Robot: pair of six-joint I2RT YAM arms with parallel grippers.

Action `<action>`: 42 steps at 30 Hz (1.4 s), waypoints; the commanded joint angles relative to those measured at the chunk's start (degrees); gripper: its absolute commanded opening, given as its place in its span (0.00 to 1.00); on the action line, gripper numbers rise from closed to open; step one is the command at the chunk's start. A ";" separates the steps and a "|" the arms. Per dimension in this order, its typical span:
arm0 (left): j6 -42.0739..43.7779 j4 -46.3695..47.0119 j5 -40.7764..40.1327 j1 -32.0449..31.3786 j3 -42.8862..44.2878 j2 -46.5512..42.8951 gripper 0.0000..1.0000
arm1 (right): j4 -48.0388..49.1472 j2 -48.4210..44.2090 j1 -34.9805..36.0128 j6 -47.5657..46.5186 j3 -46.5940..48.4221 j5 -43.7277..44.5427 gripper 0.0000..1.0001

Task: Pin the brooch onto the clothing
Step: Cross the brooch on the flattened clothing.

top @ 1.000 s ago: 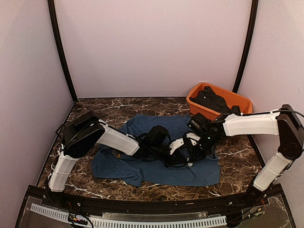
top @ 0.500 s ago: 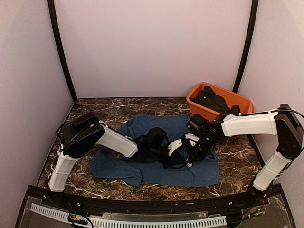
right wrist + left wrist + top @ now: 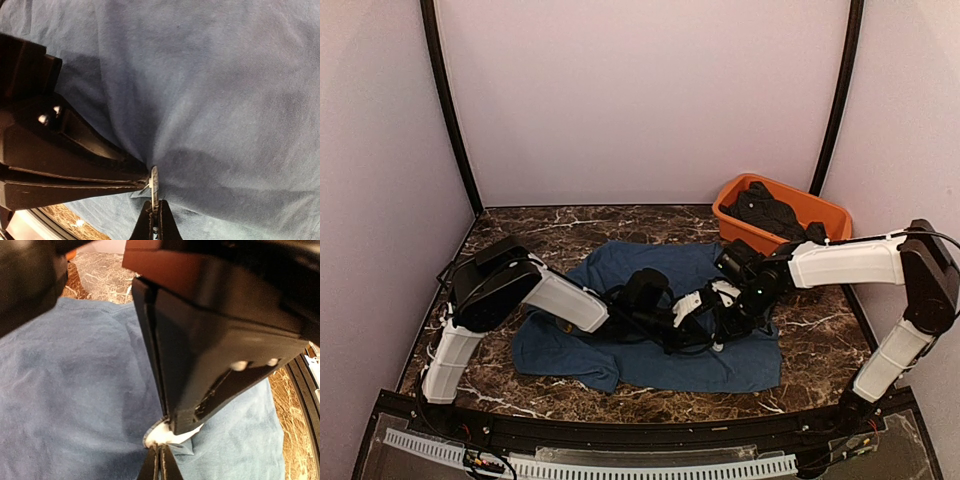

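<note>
Clamping a thin white disc brooch [image 3: 154, 181] at its tips, the right claw [image 3: 154, 210] meets the closed left claw [image 3: 160, 457], soft navy T-shirt [image 3: 225, 100] beneath; brooch visible overhead.

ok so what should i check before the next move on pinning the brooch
1. Left gripper shut, tips right at the brooch: ok.
2. Right gripper shut on the brooch's edge: ok.
3. Clothing gathered up against the brooch where the two tips meet: ok.
4. Pin passed through the fabric: cannot tell, the tips and folds hide it.
5. Clothing lying wholly on the table, nothing hanging off: ok.
</note>
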 commanded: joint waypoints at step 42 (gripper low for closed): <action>-0.79 7.02 -5.14 1.56 -3.71 -7.34 0.01 | -0.77 -0.44 -2.32 -1.96 -4.27 -13.87 0.00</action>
